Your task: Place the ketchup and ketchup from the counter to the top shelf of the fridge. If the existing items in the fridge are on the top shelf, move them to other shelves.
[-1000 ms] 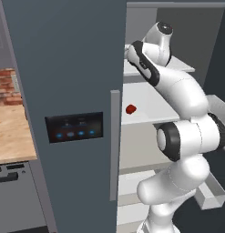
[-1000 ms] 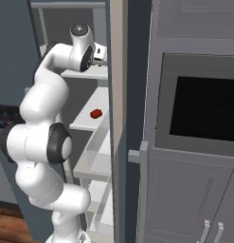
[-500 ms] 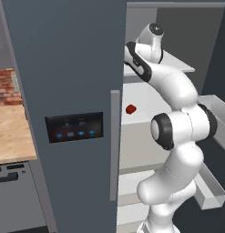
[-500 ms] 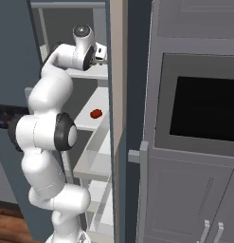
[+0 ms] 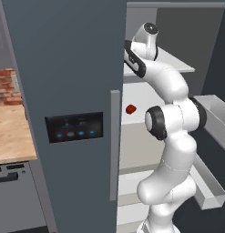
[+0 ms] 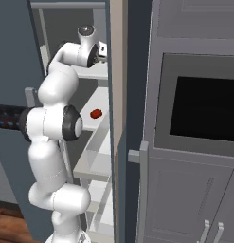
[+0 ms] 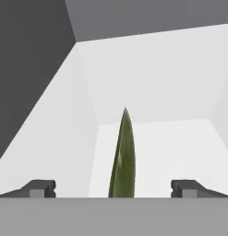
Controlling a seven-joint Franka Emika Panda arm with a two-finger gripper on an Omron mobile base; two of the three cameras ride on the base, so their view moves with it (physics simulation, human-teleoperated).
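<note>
The fingers (image 7: pixel 113 188) are standing wide apart in the hand view, one dark tip at each side near the bottom, and nothing is clamped between them. A slim dark-green thing (image 7: pixel 123 156) is rising between the two tips, tapering to a point at its top; it is not touching either tip as far as the view shows. Behind it the white inside of the fridge (image 7: pixel 147 73) is stretching back, with the white shelf (image 7: pixel 180 147) running under the green thing toward the rear wall.

In the left base view the arm (image 5: pixel 171 123) is reaching up from below into the open fridge (image 5: pixel 63 68), its hand lying over the top shelf (image 5: pixel 175 61). Below that shelf, on the next white shelf down, a small red lump (image 5: pixel 130 109) is sitting alone, just past the fridge door's long handle (image 5: pixel 114 145). Left of the fridge door the tan table (image 5: pixel 11 136) is showing, with a brick wall behind it. The ketchup bottles cannot be made out there.

In the right base view the red lump (image 6: pixel 95 114) is lying on the shelf below the hand, and a dark oven (image 6: pixel 203 109) is sitting right of the fridge.
</note>
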